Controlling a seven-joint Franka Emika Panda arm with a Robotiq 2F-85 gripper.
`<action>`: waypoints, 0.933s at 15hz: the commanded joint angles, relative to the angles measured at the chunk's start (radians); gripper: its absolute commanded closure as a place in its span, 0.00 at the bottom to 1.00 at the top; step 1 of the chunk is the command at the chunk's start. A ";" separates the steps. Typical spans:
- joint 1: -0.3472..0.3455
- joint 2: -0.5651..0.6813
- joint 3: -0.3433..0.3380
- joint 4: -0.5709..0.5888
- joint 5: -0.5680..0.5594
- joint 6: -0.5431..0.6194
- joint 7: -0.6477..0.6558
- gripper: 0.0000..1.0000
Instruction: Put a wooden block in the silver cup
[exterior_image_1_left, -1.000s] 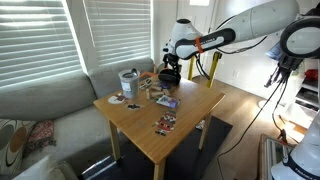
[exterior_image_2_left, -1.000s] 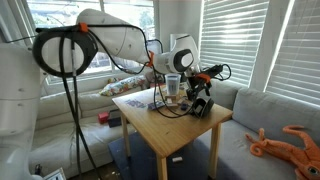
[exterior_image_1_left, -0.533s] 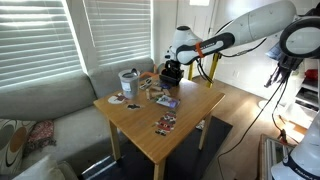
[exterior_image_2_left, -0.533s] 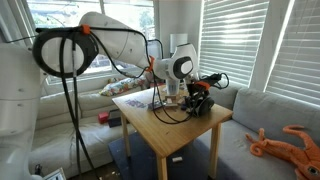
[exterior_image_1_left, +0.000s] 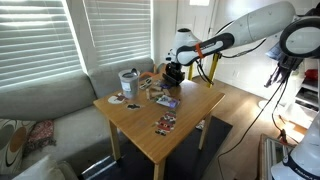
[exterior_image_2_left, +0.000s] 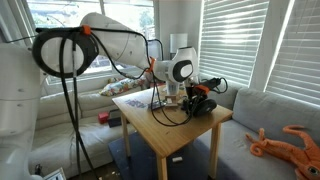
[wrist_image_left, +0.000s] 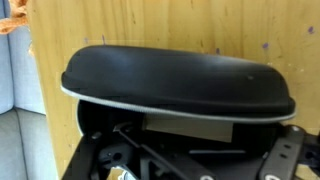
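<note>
The wooden table (exterior_image_1_left: 138, 114) in an exterior view points its near corner toward 6 o'clock, with bare wood along both front edges. Well in from that corner, at 5 o'clock from the table's middle, lies a small cluster of cards (exterior_image_1_left: 165, 124), with wide bare wood between it and the edge. Further in, a second flat cluster (exterior_image_1_left: 166, 101) sits near the middle. A round coaster (exterior_image_1_left: 117, 98) lies at 9 o'clock, near the edge beside the sofa (exterior_image_1_left: 45, 105). The widest bare stretch of top is on the right side.

Beyond these, the silver cup (exterior_image_1_left: 128, 80) stands upright at 10 o'clock, near the far corner on the sofa side. The gripper (exterior_image_1_left: 173, 74) hangs low over the far part of the table at 1 o'clock, well apart from the cup, which is at its 9 o'clock. Small things lie between them, several of them pale wooden blocks.

In the wrist view a black case (wrist_image_left: 180, 85) with a pale rim fills the middle, with bare wood above it. The fingertips are apart. Window blinds (exterior_image_1_left: 110, 30) stand behind the table.
</note>
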 joint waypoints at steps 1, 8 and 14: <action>-0.018 0.016 0.016 0.010 0.076 -0.005 0.013 0.03; -0.013 0.027 0.006 0.016 0.123 0.008 0.103 0.55; 0.000 -0.056 0.009 0.087 0.109 -0.102 0.149 0.99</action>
